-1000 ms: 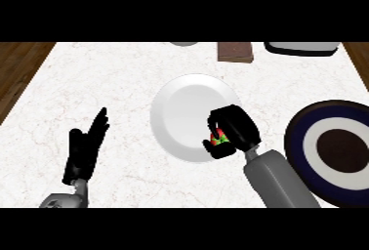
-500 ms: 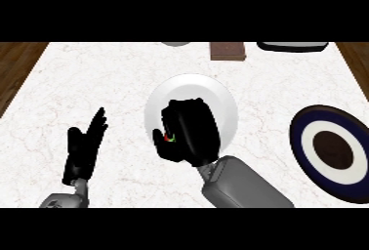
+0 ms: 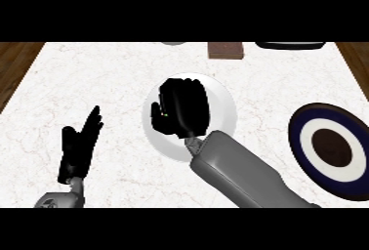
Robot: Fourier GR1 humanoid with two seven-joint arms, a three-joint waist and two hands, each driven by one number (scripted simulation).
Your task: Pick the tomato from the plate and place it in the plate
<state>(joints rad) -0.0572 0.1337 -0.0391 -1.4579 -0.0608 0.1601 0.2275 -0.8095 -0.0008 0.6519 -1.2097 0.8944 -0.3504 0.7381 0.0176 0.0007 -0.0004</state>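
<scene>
Even, bright light falls on the pale marble tabletop [image 3: 108, 73], with no glare and almost no cast shadows. The right robot hand [image 3: 184, 107] reads as a flat black mass at frame center, its finger detail lost.

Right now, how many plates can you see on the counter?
2. A white plate lies at the middle, under the right hand. A dark blue plate with a white ring lies at the right edge. Things at the far edge are cut off.

One head view looks steeply down on the marble worktop [image 3: 108, 73] from close above, facing its far edge; both forearms enter from the lower edge.
</scene>
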